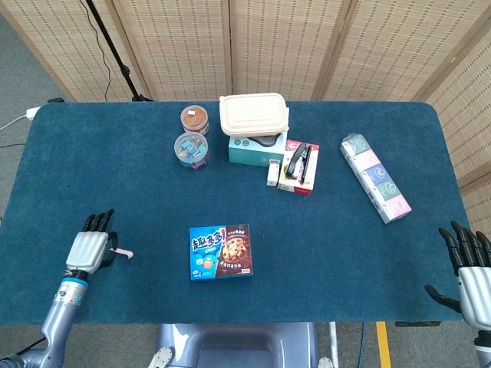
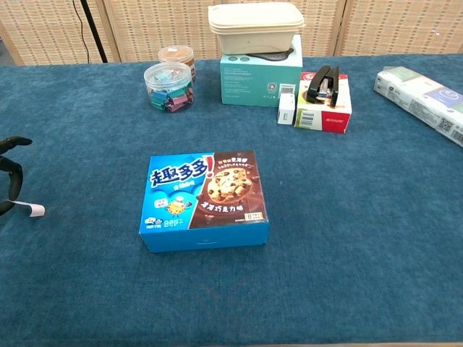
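Observation:
My left hand (image 1: 91, 245) lies palm down on the blue table (image 1: 115, 184) near its front left corner, fingers stretched forward and closing on a small white tag. The tag (image 1: 124, 253) sticks out by its thumb; the chest view shows the black fingertips (image 2: 10, 177) at the left edge with the tag (image 2: 33, 210) beside them. My right hand (image 1: 469, 264) hangs past the table's front right corner, fingers spread and empty. A blue cookie box (image 1: 221, 251) (image 2: 205, 199) lies flat at front centre, between the two hands and apart from both.
At the back stand a clear jar of clips (image 1: 192, 150), a brown-lidded jar (image 1: 195, 119), a beige lunch box (image 1: 254, 114) on a teal box (image 1: 249, 149), and a black stapler (image 1: 299, 162) on a red box. A long tissue pack (image 1: 374, 177) lies at the right.

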{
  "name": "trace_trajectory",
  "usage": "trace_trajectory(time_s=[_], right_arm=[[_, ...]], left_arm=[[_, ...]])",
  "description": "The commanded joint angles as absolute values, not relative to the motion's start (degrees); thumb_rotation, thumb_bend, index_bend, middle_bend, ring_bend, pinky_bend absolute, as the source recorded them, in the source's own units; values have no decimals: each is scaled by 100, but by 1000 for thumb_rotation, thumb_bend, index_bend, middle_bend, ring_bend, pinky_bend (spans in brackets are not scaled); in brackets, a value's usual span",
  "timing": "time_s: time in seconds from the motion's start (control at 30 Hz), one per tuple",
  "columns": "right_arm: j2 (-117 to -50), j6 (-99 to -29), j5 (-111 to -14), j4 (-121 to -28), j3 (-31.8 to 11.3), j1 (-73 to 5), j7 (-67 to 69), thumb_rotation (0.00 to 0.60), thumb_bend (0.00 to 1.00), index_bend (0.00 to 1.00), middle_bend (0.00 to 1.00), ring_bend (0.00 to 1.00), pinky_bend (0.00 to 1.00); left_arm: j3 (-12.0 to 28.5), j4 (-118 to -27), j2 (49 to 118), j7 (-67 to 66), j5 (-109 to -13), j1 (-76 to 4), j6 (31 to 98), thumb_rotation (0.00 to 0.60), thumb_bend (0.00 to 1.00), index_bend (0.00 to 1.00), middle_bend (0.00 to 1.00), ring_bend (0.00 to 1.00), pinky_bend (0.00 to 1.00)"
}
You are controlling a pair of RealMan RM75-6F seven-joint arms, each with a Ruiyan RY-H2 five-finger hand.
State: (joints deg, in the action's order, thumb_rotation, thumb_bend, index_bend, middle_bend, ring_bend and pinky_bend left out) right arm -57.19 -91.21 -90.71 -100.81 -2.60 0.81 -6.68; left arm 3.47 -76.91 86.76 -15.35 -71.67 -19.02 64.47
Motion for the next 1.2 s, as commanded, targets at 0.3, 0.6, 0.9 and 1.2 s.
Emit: trace_trajectory(time_s=[0.3, 0.6, 0.9, 1.2], right_arm=[[-5721, -9101, -9056, -10087, -257, 76, -679, 600, 0, 44, 0, 0, 0], [-5713, -9081, -9009, -10080, -275, 67, -662, 600, 0, 45, 0, 0, 0], [-5707, -9063, -8986, -10069, -283, 57, -642, 600, 0, 46, 0, 0, 0], [-5732, -8998, -8935, -10057, -289, 29, -670, 600, 0, 46, 0, 0, 0]], left_arm=[[349, -7953, 8530, -1688, -7240, -1904, 6599, 600, 421, 641, 0, 0, 0], [525, -9042, 8063, -2465, -7060, -2075, 6664, 600, 423, 641, 0, 0, 0], [810, -9959, 7746, -3677, -6780, -2645, 6442, 600, 427, 642, 0, 0, 0], [1027, -10448, 7717, -4764, -6223, -3509, 5881, 600, 435, 653, 0, 0, 0]])
